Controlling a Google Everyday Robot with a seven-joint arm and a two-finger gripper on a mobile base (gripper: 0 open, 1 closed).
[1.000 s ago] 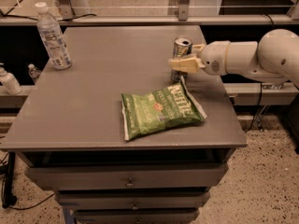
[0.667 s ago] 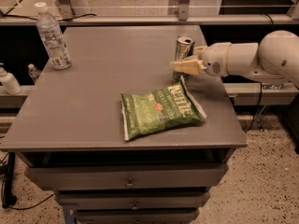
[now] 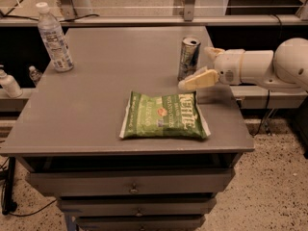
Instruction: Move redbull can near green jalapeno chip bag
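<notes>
The redbull can (image 3: 188,57) stands upright on the grey table (image 3: 96,95), toward the back right. The green jalapeno chip bag (image 3: 163,115) lies flat near the table's front, a short gap in front of the can. My gripper (image 3: 204,66) comes in from the right on a white arm and sits just right of the can. It is open, with one finger (image 3: 196,80) reaching low toward the can's base and the other (image 3: 212,52) behind it. The can is not clamped between them.
A clear water bottle (image 3: 54,37) with a white cap stands at the table's back left corner. Small bottles (image 3: 9,83) sit on a lower shelf to the left. Drawers (image 3: 130,182) are below the table front. A rail (image 3: 144,20) runs behind the table.
The gripper was partly open beside the can; now its fingers are spread and it has drawn back slightly to the right. The can stands free on the table.
</notes>
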